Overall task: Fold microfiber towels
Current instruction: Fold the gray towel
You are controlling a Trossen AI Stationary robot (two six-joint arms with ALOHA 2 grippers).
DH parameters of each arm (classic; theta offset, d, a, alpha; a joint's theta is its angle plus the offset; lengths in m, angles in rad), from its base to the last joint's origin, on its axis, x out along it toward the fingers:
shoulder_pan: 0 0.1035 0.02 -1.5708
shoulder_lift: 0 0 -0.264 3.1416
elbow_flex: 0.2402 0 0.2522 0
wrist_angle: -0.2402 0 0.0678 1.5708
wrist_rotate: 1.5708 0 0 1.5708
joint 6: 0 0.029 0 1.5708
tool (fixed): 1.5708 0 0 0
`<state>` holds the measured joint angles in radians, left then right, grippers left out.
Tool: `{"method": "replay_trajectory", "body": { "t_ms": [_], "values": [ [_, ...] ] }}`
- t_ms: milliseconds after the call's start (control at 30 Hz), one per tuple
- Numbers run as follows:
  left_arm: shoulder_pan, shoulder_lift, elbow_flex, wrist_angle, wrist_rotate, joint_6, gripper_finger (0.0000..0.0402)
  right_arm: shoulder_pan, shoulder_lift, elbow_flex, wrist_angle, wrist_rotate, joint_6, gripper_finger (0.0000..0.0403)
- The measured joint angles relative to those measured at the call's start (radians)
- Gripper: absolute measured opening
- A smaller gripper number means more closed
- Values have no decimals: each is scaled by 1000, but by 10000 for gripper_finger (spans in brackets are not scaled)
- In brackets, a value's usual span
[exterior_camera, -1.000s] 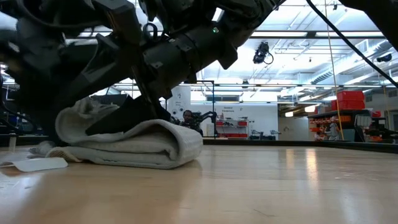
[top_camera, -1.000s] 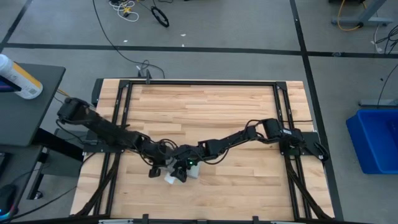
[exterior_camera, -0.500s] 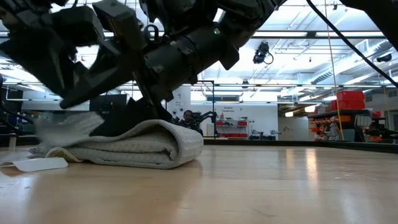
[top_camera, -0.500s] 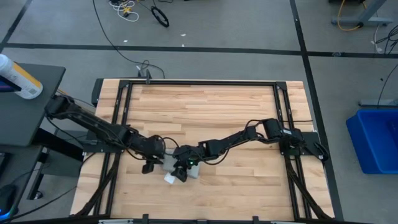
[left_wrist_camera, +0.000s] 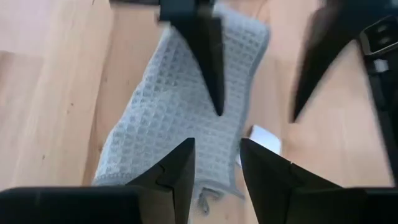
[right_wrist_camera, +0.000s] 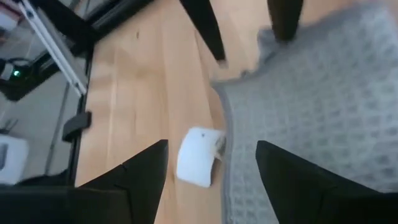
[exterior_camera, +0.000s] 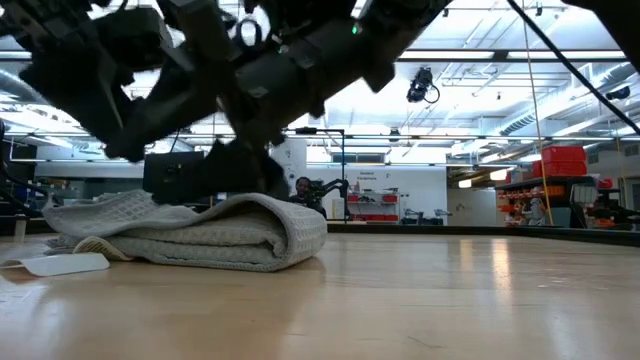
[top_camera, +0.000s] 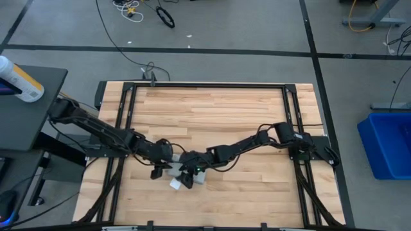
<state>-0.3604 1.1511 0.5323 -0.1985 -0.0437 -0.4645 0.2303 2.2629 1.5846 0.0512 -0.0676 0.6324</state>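
The light grey-blue microfiber towel (exterior_camera: 200,235) lies folded in several layers on the wood near the table's front, left of centre, its rounded fold toward the right. Its white tag (right_wrist_camera: 198,155) rests on the wood beside one corner. My left gripper (left_wrist_camera: 217,171) hovers open over the towel (left_wrist_camera: 180,106), with cloth showing between its fingers. My right gripper (right_wrist_camera: 211,177) is open wide from the other side, straddling the towel's edge (right_wrist_camera: 227,118) and the tag. In the high view both grippers (top_camera: 159,172) (top_camera: 187,179) meet over the towel (top_camera: 199,178). My right gripper stands low over the towel's tag corner, one finger (right_wrist_camera: 292,174) above the cloth and the other over bare wood. Whether that finger touches the cloth I cannot tell. My left gripper touches nothing that shows.
Black frame rails (top_camera: 122,128) run along both table sides. A side table with a bottle (top_camera: 19,80) stands at the left and a blue bin (top_camera: 388,144) at the right. The table's far half (top_camera: 212,109) is bare wood.
My left gripper has opened and let go of the towel's raised left part, then risen a little. That part has dropped and now lies flat on the folded stack. My right arm has risen slightly.
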Motion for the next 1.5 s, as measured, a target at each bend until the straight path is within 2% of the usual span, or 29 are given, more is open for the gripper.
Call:
{"method": "replay_trajectory", "body": {
  "t_ms": [233,367,467,600,633,900,1000,1200,1300,1400,1500],
  "values": [
    [2,118,1,90,3,-3,138,39,-92,3,-170,154,-33,222],
    [7,171,2,90,4,-14,133,66,-106,2,-256,220,-14,186],
    [10,198,1,87,-7,-19,128,89,-105,1,-287,234,7,129],
    [16,211,1,78,-12,-19,123,116,-105,1,-383,305,48,24],
    [17,211,1,85,-13,-19,123,121,-105,1,-393,320,48,14],
    [20,210,1,84,-2,-22,123,122,-108,-15,-389,320,76,4],
    [20,210,1,84,-2,-22,123,114,-108,-58,-381,285,114,3],
    [20,210,1,84,-3,-20,122,108,-116,-222,-218,253,223,2],
    [22,210,1,79,-5,-19,122,108,-117,-258,-145,240,232,2],
    [24,210,1,73,-5,-19,122,107,-116,-258,-91,228,199,12],
    [24,210,1,73,-5,-20,122,107,-136,-226,-118,222,156,42]
  ]
}}
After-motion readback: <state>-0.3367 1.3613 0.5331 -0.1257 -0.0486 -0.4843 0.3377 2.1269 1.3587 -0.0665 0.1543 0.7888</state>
